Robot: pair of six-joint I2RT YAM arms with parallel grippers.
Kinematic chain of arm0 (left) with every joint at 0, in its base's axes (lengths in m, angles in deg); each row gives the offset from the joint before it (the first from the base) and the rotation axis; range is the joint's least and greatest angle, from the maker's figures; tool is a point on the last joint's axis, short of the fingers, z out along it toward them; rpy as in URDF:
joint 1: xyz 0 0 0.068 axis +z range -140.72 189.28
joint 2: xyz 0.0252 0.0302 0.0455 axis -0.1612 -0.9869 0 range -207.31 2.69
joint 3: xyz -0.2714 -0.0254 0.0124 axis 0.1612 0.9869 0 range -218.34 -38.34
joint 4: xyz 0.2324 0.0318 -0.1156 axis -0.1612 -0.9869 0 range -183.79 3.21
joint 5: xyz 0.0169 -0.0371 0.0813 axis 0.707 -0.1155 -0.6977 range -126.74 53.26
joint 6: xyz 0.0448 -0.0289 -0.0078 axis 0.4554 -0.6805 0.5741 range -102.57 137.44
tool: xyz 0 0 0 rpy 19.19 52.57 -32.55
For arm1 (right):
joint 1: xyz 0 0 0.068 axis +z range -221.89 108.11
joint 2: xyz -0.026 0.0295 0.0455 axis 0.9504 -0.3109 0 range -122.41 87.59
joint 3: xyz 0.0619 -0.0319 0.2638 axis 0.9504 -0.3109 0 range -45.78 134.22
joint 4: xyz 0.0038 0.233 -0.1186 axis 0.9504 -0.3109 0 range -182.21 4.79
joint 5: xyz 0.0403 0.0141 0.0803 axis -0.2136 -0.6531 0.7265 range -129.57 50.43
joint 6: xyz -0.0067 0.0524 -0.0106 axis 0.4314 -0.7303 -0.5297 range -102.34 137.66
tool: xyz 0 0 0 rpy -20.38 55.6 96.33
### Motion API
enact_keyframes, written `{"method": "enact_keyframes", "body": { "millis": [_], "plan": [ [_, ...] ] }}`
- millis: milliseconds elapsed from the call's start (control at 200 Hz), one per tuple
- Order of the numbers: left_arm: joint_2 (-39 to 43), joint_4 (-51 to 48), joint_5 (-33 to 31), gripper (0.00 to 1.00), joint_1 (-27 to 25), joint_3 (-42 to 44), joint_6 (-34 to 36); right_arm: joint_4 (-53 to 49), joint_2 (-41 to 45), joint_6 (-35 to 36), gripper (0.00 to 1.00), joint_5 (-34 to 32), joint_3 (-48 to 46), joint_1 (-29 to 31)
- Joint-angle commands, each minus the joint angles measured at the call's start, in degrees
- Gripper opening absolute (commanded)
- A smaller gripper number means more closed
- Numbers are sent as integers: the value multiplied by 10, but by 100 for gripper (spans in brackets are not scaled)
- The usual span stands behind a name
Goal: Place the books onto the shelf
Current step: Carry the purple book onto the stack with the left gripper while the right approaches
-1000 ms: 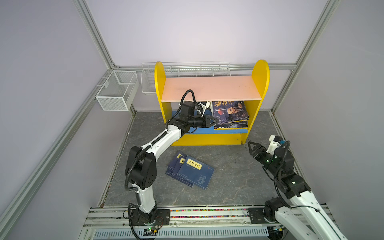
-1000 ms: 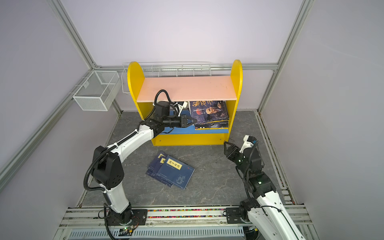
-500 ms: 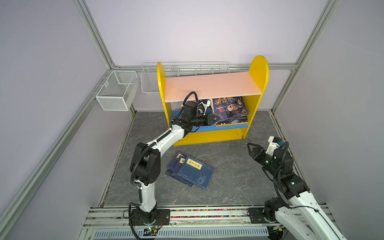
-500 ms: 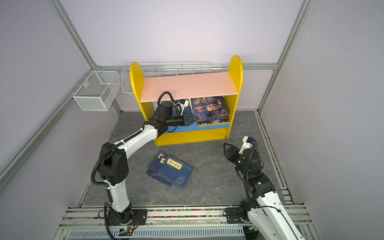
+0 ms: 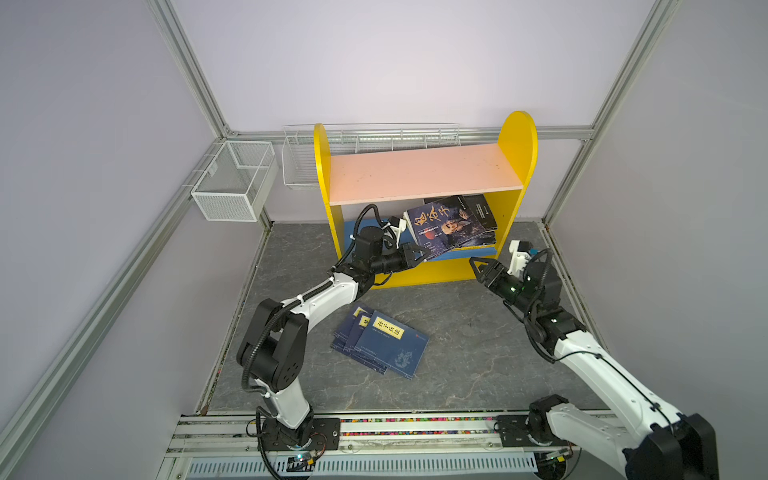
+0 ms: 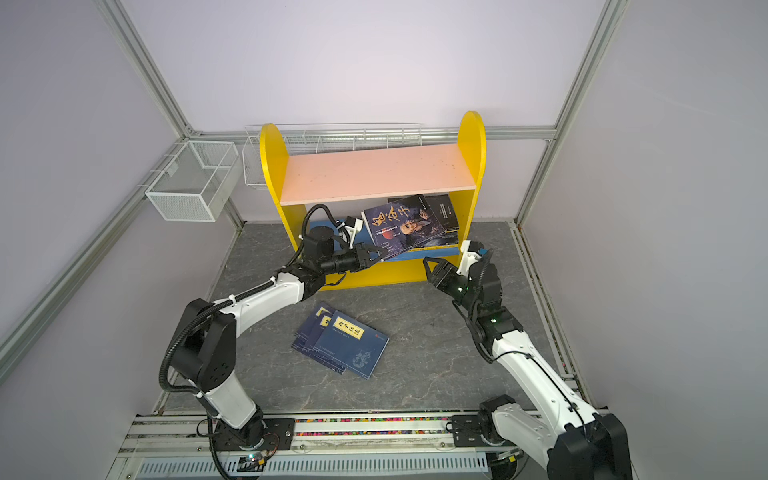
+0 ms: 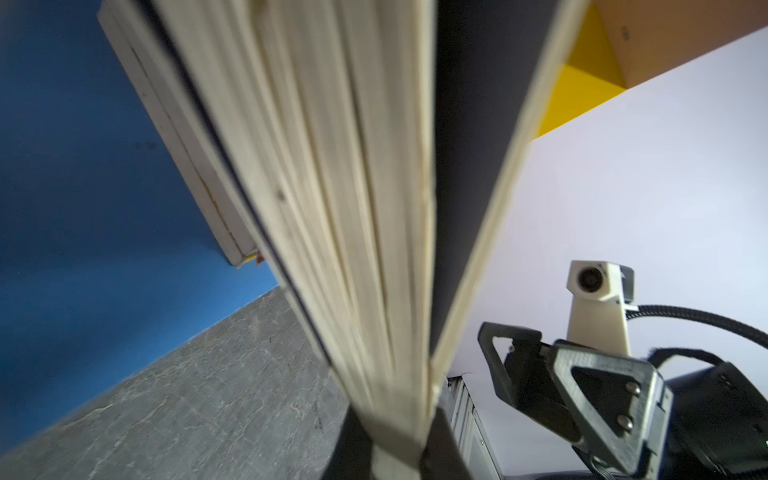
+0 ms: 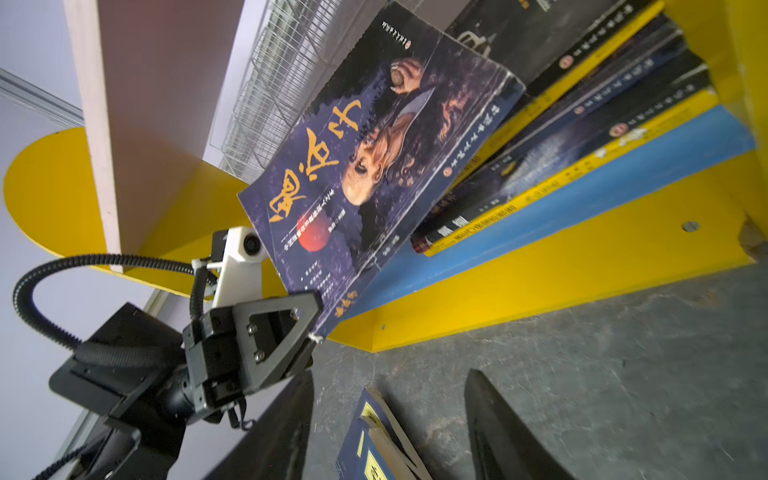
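Left gripper (image 5: 417, 257) clamped on lower corner of purple book (image 5: 449, 224). Book's long axis runs from jaws up into shelf (image 5: 517, 137) lower bay, leaning over stack (image 8: 582, 137). Right gripper (image 5: 478, 268) jaws apart, empty, beside shelf front. Navy books (image 5: 386, 343) on floor between arms.

My left arm (image 5: 316, 299) reaches forward from its base, forearm stretched out and wrist level. The left claw (image 5: 419, 255) points to the right, pinched tight on the lower corner of a book (image 5: 449, 224). My right arm (image 5: 582, 353) slants forward and inward. The right claw (image 5: 476, 266) aims left toward its partner, just beside it, jaws apart, gripping nothing.
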State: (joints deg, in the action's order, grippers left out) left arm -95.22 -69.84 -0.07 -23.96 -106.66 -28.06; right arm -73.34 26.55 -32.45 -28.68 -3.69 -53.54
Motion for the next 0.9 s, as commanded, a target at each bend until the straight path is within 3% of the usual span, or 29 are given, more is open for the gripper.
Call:
{"method": "enact_keyframes", "body": {
  "millis": [0, 245, 490, 690, 895],
  "plan": [
    [42, 88, -4, 0, -9, 13, -16, 73, -26, -20, 61, 22, 25, -4],
    [67, 121, 5, 0, -17, 45, -33, 136, -80, -59, 57, 46, 36, -2],
    [70, 146, 16, 0, -27, 61, -47, 187, -105, -84, 42, 53, 41, 8],
    [71, 172, 24, 0, -29, 71, -63, 195, -117, -86, 41, 45, 45, 23],
    [72, 187, 30, 0, -31, 82, -73, 214, -129, -95, 22, 36, 44, 34]
  ]
}}
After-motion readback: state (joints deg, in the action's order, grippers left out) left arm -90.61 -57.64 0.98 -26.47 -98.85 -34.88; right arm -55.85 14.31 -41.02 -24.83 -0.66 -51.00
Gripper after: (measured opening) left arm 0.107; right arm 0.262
